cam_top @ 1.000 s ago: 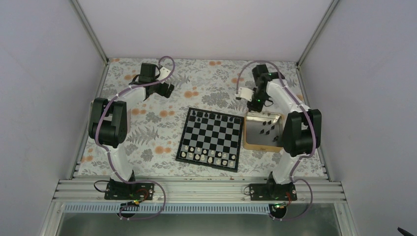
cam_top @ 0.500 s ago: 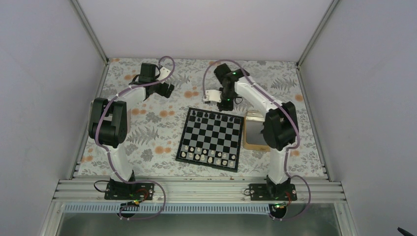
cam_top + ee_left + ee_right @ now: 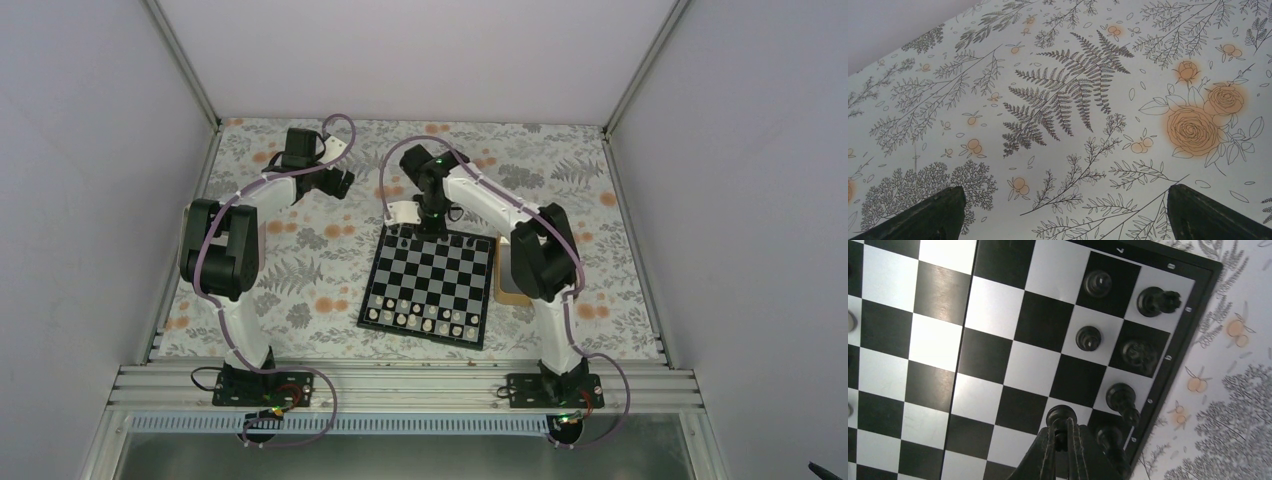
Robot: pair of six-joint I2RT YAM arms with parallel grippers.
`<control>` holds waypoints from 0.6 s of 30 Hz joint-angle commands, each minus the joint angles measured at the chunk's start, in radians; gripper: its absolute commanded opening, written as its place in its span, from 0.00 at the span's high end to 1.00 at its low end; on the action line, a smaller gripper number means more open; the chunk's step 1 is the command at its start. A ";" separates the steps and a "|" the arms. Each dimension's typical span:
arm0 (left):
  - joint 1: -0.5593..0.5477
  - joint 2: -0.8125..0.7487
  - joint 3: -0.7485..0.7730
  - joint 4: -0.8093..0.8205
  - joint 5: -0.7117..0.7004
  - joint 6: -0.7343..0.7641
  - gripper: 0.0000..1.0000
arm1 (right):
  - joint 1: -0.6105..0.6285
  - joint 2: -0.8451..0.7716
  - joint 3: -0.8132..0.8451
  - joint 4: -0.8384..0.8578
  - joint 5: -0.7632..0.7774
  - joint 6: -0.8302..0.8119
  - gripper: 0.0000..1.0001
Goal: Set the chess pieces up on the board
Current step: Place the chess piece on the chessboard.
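The board lies in the middle of the flowered cloth. White chessmen fill its two near rows. Several black chess pieces stand in the far left corner squares, among them a rook on the corner. My right gripper hangs over that corner, shut on a black pawn whose round base shows beyond the fingertips. In the top view the right gripper is at the board's far left edge. My left gripper is open over bare cloth, far left of the board.
A tan-rimmed tray sits right of the board, mostly hidden behind my right arm. Grey walls and metal posts close the table at the back and sides. A metal rail runs along the near edge.
My right arm has swung left from above the tray to the board's far left corner, staying shut. The left arm has not moved.
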 commanded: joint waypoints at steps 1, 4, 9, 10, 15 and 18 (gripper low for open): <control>0.007 -0.034 -0.003 0.025 0.015 0.000 0.00 | 0.018 0.037 0.022 -0.013 -0.035 -0.018 0.94; 0.007 -0.035 -0.005 0.027 0.016 0.000 0.00 | 0.022 0.053 0.025 -0.011 -0.029 -0.027 0.93; 0.016 -0.034 -0.008 0.031 0.020 -0.001 0.00 | 0.024 0.080 0.046 -0.005 -0.034 -0.032 0.93; 0.018 -0.037 -0.011 0.032 0.020 -0.001 0.00 | 0.024 0.086 0.050 -0.007 -0.033 -0.034 0.93; 0.020 -0.041 -0.015 0.035 0.026 -0.002 0.00 | 0.025 0.106 0.076 -0.003 -0.028 -0.037 0.92; 0.021 -0.043 -0.017 0.040 0.028 -0.004 0.00 | 0.024 0.117 0.087 -0.008 -0.019 -0.039 0.92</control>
